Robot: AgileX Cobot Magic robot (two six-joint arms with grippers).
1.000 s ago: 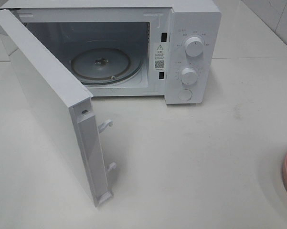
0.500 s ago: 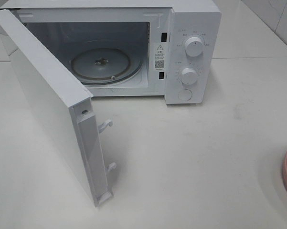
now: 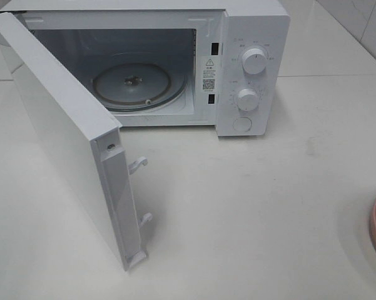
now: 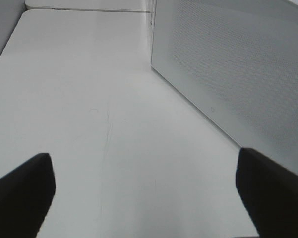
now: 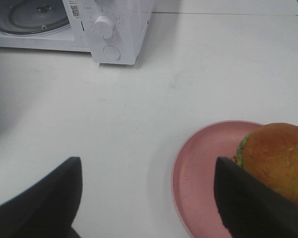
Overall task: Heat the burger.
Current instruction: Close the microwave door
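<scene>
- Burger: seated on pink plate, well apart from microwave, door swung wide.
- Right gripper: fingers spread wide, empty, near plate.
- Left gripper: fingers spread wide, empty, beside microwave door.

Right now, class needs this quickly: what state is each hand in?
Left hand: open, holding nothing, above the bare white table.
Right hand: open, holding nothing, near the round pink plate.
</scene>
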